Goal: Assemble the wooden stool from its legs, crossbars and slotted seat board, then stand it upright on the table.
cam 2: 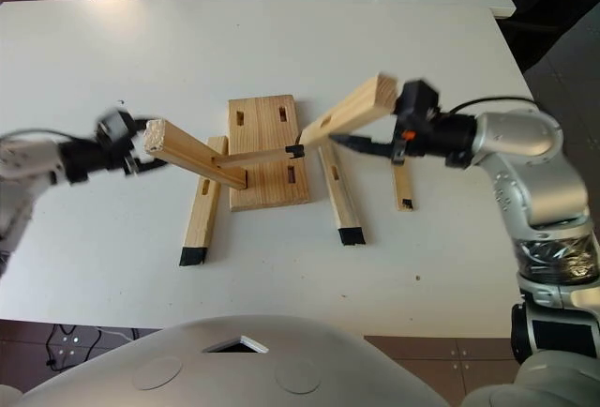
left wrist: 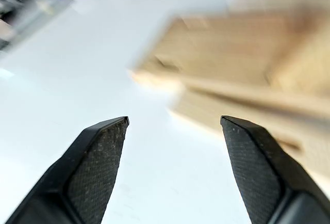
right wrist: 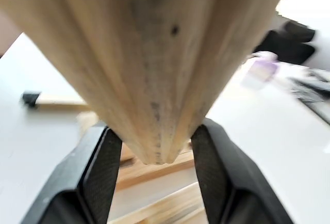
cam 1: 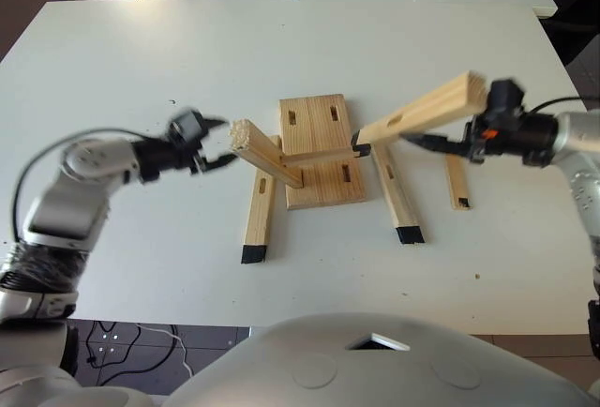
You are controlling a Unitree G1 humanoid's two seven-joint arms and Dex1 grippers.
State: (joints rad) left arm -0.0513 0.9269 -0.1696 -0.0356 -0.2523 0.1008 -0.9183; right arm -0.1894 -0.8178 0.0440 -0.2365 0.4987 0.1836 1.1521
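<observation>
Seat board (cam 1: 319, 149) lies flat mid-table (cam 1: 141, 69), slots up. R claw (right wrist: 155, 144) is clamped on held leg (cam 1: 427, 109), raised above board's right edge; crossbar (cam 1: 317, 155) runs from that leg's low end across board to tilted leg (cam 1: 267, 156), foot on board's left part, top out past left edge. L claw (left wrist: 174, 131) wide, nothing in it, just left of tilted leg's top; left flat leg (cam 1: 259, 212) beside board's left edge, right flat leg (cam 1: 397, 196) beside right edge, spare bar (cam 1: 457, 182) farther right.
</observation>
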